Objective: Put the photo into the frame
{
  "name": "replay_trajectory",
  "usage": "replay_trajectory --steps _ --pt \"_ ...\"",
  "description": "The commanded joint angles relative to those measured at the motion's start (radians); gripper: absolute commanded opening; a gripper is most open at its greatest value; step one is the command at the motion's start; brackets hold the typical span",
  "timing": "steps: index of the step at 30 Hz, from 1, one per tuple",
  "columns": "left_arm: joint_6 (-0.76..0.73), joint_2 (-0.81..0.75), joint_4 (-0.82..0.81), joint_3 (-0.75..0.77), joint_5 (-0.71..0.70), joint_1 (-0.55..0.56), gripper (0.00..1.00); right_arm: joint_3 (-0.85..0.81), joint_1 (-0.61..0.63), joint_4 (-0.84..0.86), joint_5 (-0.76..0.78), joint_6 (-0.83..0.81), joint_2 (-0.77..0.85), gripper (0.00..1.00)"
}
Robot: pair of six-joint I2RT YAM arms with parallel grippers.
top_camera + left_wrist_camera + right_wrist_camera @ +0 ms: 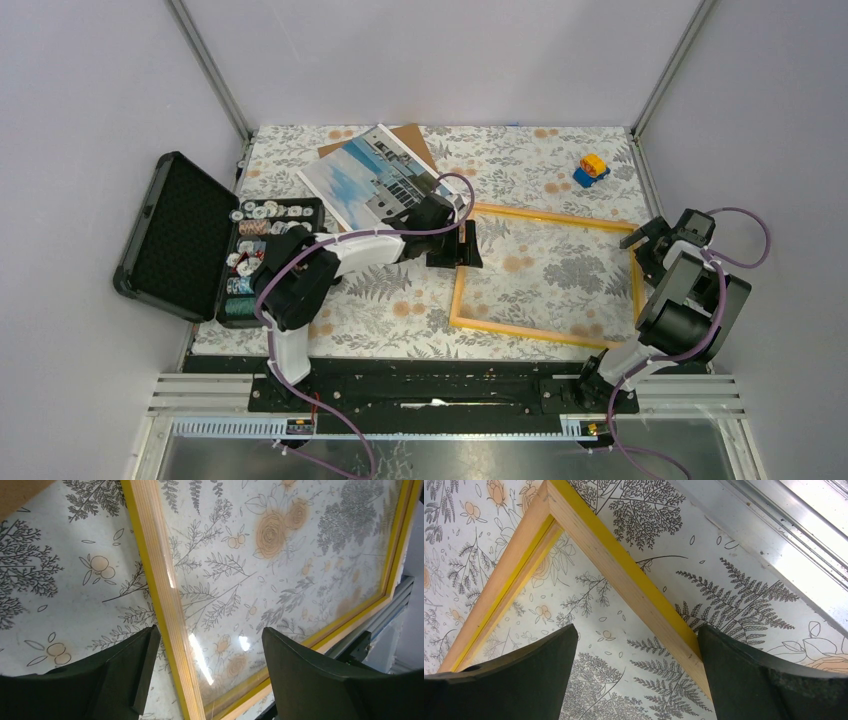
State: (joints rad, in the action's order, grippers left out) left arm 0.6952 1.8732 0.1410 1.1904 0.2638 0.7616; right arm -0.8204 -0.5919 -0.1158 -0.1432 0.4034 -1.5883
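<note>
Layout with both arms at the frame, which lies flat in the right half of the desk, close to the near edge. My left end effector is spread, one finger on each side of the frame's left rail. My right end effector is spread over the frame's far right corner. Neither grips anything.

The photo lies face up toward the far left corner, partly on a brown backing sheet and apart from the frame.

I judge that closing on a rail could skid or tip the thin frame. My left arm and its purple cable pass just beside the photo, so a careless swing could push or crease it.

An open black case of chips sits at the left edge and a small toy near the far right corner. Neither blocks the path from photo to frame; only my left arm does.
</note>
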Motion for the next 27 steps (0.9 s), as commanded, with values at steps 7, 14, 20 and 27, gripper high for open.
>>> replay_trajectory --steps 7,14,20,27 --pt "0.010 0.005 -0.044 0.052 -0.107 0.047 0.75 0.010 0.032 -0.012 -0.094 0.050 -0.013 0.96" --pt "-0.027 -0.024 0.002 0.083 -0.245 0.086 0.73 0.007 0.038 -0.013 -0.092 0.049 -0.018 0.96" --pt "-0.031 -0.013 0.037 0.118 -0.281 0.099 0.83 0.006 0.041 -0.013 -0.089 0.046 -0.016 0.96" --pt "0.009 0.029 0.035 0.135 -0.205 0.100 0.82 0.005 0.047 -0.014 -0.090 0.046 -0.017 0.96"
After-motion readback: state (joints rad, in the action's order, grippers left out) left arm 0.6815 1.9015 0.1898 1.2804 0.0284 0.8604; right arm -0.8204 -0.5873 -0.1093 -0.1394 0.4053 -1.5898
